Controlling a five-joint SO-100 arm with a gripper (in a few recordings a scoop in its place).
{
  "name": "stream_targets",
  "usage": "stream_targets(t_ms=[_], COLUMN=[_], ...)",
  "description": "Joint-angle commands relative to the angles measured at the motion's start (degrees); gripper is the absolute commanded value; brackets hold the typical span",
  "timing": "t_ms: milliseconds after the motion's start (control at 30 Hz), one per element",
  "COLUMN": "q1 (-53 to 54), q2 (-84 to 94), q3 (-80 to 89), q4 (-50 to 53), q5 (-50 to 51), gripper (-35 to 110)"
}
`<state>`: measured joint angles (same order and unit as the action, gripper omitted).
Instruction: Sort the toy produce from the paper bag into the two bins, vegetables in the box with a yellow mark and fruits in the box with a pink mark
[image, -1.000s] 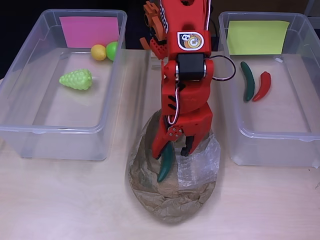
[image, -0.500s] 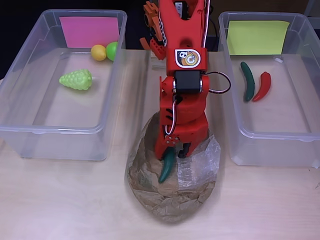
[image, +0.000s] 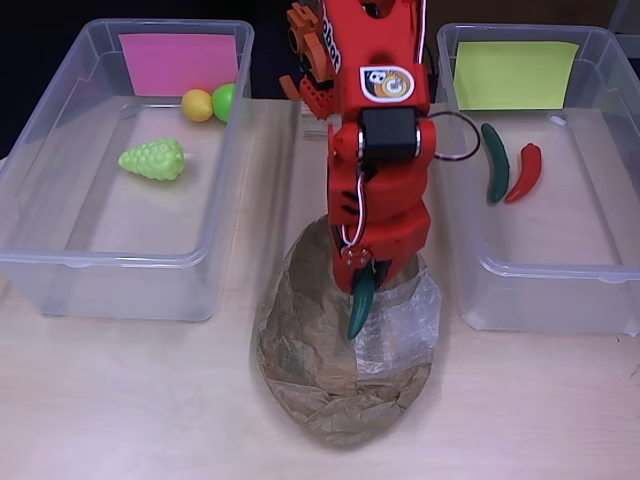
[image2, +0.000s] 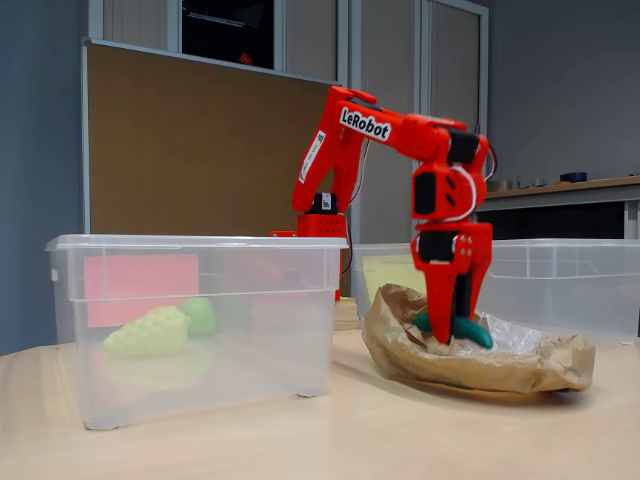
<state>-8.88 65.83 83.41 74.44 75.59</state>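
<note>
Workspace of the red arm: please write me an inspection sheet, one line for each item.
Surface: light wooden table, bare around the bins.
Job's things: crumpled paper bag in the middle; bin with pink mark holds a green grape bunch, a yellow ball and a green ball; bin with yellow mark holds a green pepper and a red pepper.
Clutter: nothing seen.
Grippers: gripper shut on a dark green pepper over the bag.
Cables: white and black wires along the arm.
Surroundings: brown board behind the table.
</note>
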Motion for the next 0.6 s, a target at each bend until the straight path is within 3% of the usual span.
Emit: stream_targets(t_ms=[0, 300, 567], q1=[-1.14, -8.09, -28.13], q2=[9.4, 31.03, 44.03], q3=[-2.81, -2.02, 6.86], q4=[6.33, 17.58, 27.51], q5=[-0.35, 6.06, 32.87], gripper=[7, 7, 7])
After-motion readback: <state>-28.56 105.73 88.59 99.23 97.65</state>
